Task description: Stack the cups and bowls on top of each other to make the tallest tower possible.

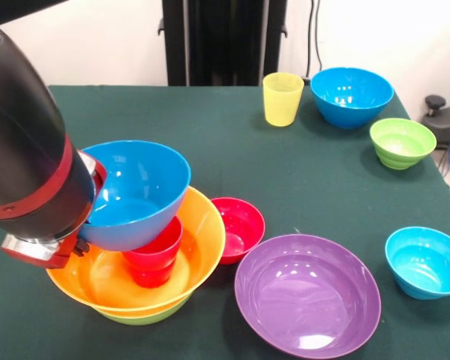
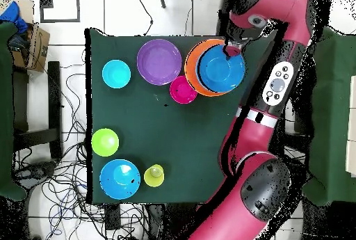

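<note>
I have the tower (image 1: 139, 281) partly built near one corner of the table (image 1: 232, 157): a lime-green bowl (image 1: 146, 315) at the bottom, the large orange bowl (image 1: 109, 281) nested in it, and a red cup (image 1: 154, 259) standing upright inside the orange bowl. My gripper (image 1: 86, 217) is pinching the rim of a medium blue bowl (image 1: 139, 191), which is held tilted above the red cup and is not yet level or released, as far as I can judge.

Plenty remains. Touching the tower's side sits the small red bowl (image 1: 240, 225), and just beyond that the large purple bowl (image 1: 307, 292). Well apart from the tower are the small blue bowl (image 1: 425, 261), the ribbed green bowl (image 1: 402, 142), the second medium blue bowl (image 1: 351, 95) and the yellow cup (image 1: 283, 97). I'd say about a third of the pieces are in place.
</note>
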Controlling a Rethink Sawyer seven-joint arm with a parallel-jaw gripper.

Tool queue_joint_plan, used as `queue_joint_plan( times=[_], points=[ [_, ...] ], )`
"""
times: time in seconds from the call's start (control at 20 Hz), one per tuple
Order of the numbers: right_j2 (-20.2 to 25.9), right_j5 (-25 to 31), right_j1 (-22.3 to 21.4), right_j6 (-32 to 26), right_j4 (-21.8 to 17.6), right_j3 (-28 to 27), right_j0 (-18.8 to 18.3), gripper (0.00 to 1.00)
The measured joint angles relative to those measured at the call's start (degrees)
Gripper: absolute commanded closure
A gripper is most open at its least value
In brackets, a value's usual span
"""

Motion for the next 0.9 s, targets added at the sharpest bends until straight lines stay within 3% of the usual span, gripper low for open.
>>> queue_joint_plan(
  times=[0.55,0.9],
  points=[
    [-0.1,0.0,-0.2,0.0,0.1,-0.2,0.0,1.00],
    [-1.1,0.0,-0.2,0.0,3.5,0.1,0.3,1.00]
  ],
)
